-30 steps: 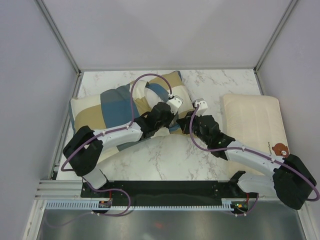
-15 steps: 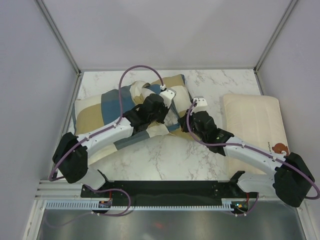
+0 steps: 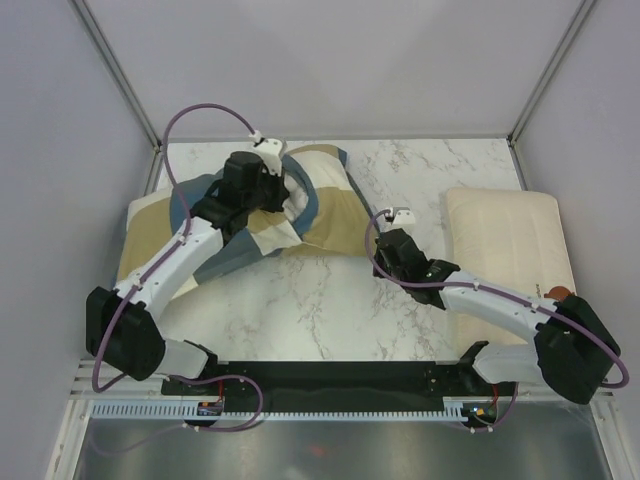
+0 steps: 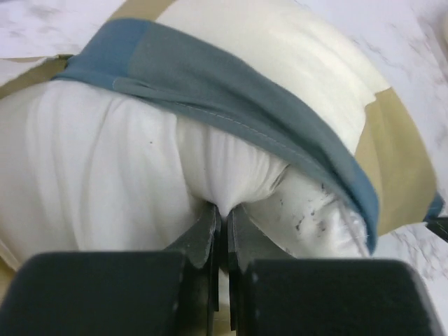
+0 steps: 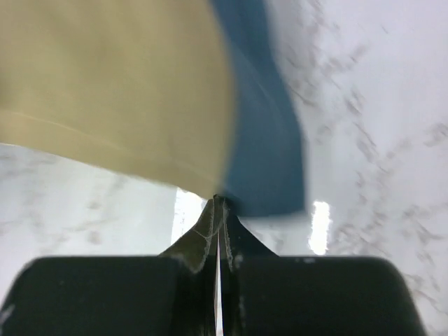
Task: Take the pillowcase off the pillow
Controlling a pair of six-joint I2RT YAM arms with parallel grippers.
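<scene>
The pillowcase [image 3: 322, 212], in steel blue, tan and cream blocks, lies at the back left of the table with the pillow inside it. In the left wrist view the pillow [image 4: 105, 161] bulges white out of the case's blue hem [image 4: 231, 91]. My left gripper [image 4: 224, 210] is shut on a pinch of that white pillow fabric; from above it [image 3: 280, 190] sits over the pillow's middle. My right gripper [image 5: 218, 201] is shut on the pillowcase's edge where tan meets blue [image 5: 262, 150]; from above it [image 3: 372, 248] is at the case's right corner.
A flatter cream pillow [image 3: 505, 235] with a brown bear print lies at the right edge of the marble table [image 3: 300, 310], under my right arm's rear links. Grey walls close in the back and both sides. The black base rail [image 3: 330, 380] runs along the near edge.
My left gripper has swung back and to the left, dragging the pillow with it. My right gripper has stayed shut on the pillowcase corner, drawing slightly nearer; the case is stretched between them.
</scene>
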